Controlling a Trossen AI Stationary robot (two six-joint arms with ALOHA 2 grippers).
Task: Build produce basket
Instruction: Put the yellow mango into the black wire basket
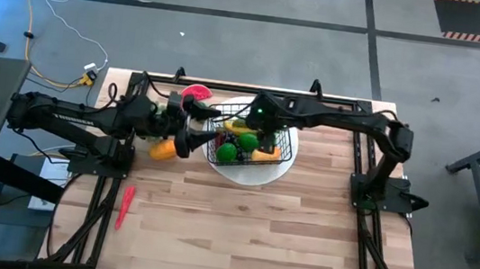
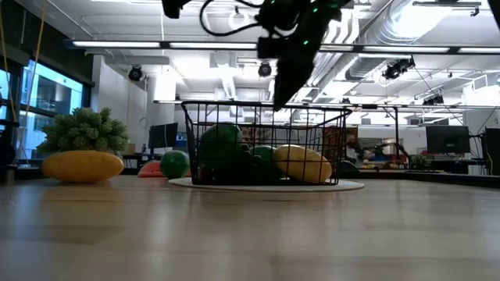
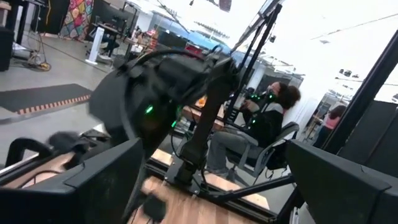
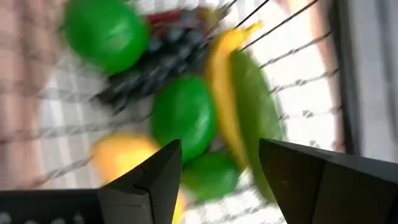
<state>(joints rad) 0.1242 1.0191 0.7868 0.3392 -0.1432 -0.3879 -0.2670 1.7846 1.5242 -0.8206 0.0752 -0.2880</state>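
The black wire basket [image 1: 285,149] stands on a round white plate [image 1: 249,174] at the table's far middle. It holds green limes [image 4: 183,115], a yellow banana [image 4: 221,93], a green cucumber [image 4: 255,112], dark grapes [image 4: 146,68] and a yellow fruit [image 4: 121,155]. My right gripper [image 4: 221,168] hangs open and empty above the basket [image 1: 255,118]. My left gripper [image 3: 211,180] is open and empty just left of the basket [image 1: 187,138]. A watermelon slice [image 1: 196,92], an orange-yellow fruit [image 1: 163,150] and a red pepper [image 1: 126,205] lie on the table outside the basket.
In the low view a green leafy piece [image 2: 82,129] and a lime [image 2: 173,164] stand left of the basket, beside the yellow fruit [image 2: 82,165]. People sit in the room beyond the table [image 3: 267,118]. The near half of the wooden table [image 1: 256,236] is bare apart from the pepper.
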